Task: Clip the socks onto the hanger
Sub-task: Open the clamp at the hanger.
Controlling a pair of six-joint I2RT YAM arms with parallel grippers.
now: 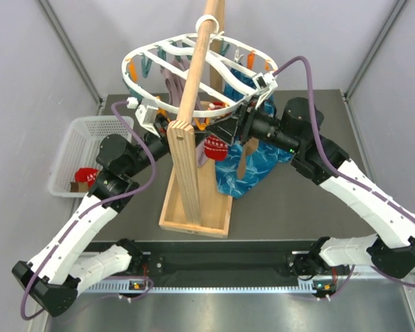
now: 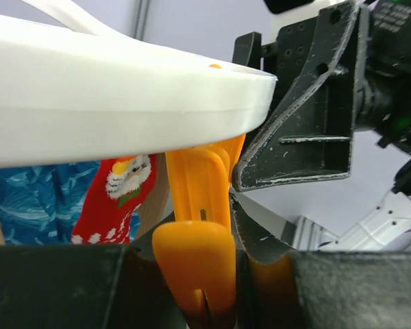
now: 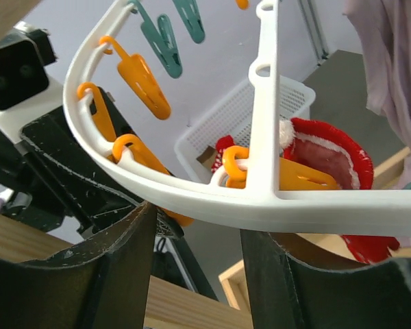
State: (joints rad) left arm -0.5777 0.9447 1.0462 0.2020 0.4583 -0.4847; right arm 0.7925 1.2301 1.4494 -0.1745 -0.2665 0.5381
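The white oval hanger (image 1: pixel 194 69) hangs from the wooden pole, with orange and teal pegs under it. My left gripper (image 1: pixel 167 124) is at its near rim. In the left wrist view the left gripper (image 2: pixel 198 277) is shut on an orange peg (image 2: pixel 195 205) dangling under the rim (image 2: pixel 123 103). A red Santa sock (image 2: pixel 116 199) hangs behind it and also shows in the top view (image 1: pixel 214 146). My right gripper (image 1: pixel 239 123) is open with its fingers just under the rim (image 3: pixel 342 209); nothing is between them (image 3: pixel 198 233). A mauve sock (image 3: pixel 390 68) hangs beside the pole.
The wooden pole stand (image 1: pixel 190 138) rises through the hanger from a wooden base tray (image 1: pixel 194 218). A blue patterned cloth (image 1: pixel 256 162) hangs behind the right gripper. A white mesh basket (image 1: pixel 69 155) at the left holds a red sock (image 1: pixel 87 174) and a flat brown piece (image 1: pixel 77 186).
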